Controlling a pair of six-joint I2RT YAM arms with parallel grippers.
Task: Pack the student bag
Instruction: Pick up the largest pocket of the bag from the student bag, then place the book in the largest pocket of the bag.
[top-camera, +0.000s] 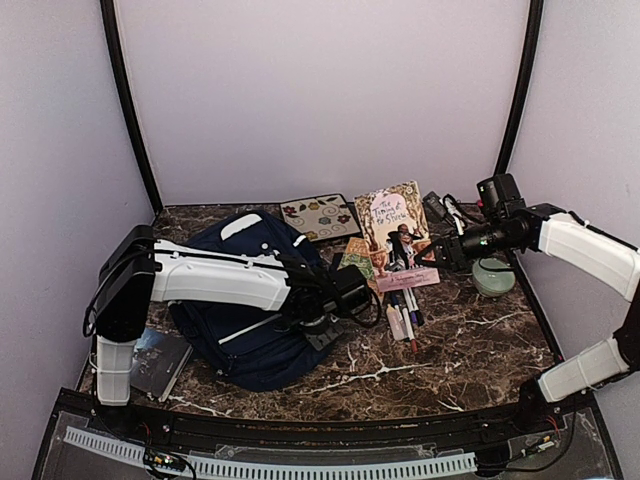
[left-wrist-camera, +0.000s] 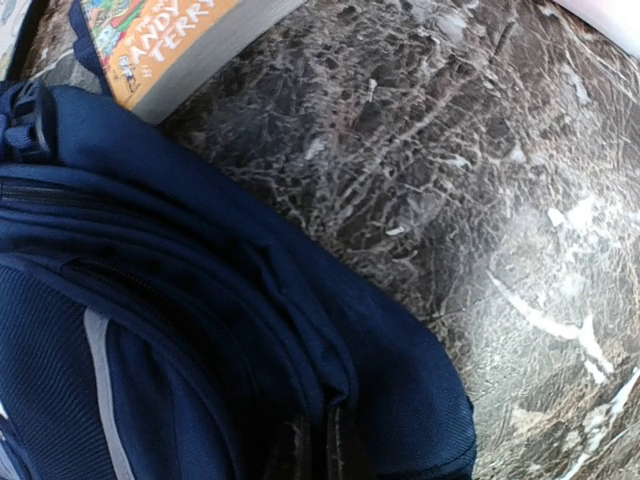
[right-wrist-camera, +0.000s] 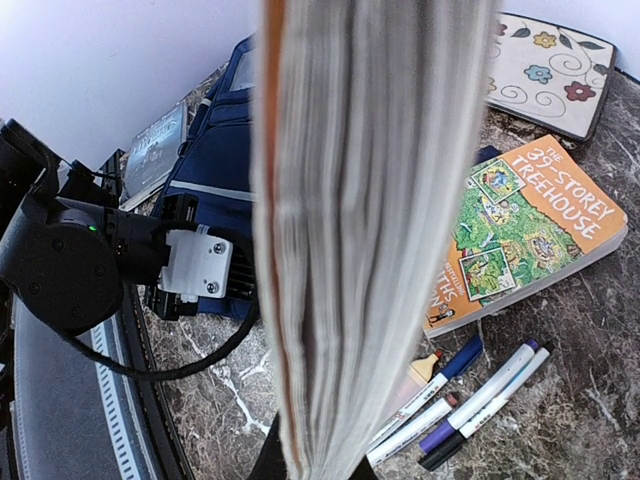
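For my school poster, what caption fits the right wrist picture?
Right gripper holds a thick book edge-on; pens, an orange Treehouse book and the navy backpack lie beyond.

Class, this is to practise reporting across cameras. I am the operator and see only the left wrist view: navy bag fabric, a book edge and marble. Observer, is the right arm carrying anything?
Observer: Yes. The right gripper is shut on a paperback book, held up off the table.
Operator: What lies beneath it?
Observer: Several pens, beside an orange Treehouse book.
Operator: Anything on the student bag's left?
Observer: A dark book lies there, near the left arm's base.
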